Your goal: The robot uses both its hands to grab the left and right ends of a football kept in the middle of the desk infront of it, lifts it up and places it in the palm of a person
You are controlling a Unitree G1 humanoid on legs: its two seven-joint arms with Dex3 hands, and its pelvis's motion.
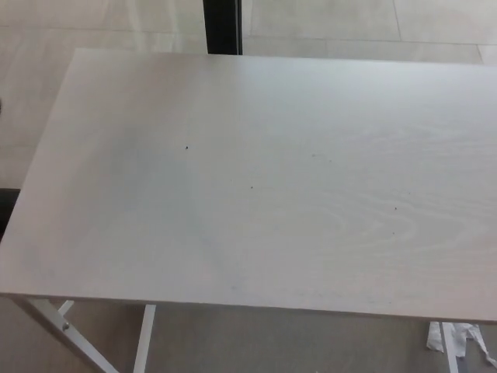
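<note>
Only the pale wooden desk (pixel 256 179) fills the head view. No football shows anywhere in the picture. Neither of my hands nor any part of my arms is in view. No person's hand shows either.
A dark post (pixel 223 26) stands behind the desk's far edge. White desk legs (pixel 144 342) show below the near edge at the left. Scraps of white paper (pixel 458 342) lie on the floor at the lower right. A dark object (pixel 6 206) touches the left border.
</note>
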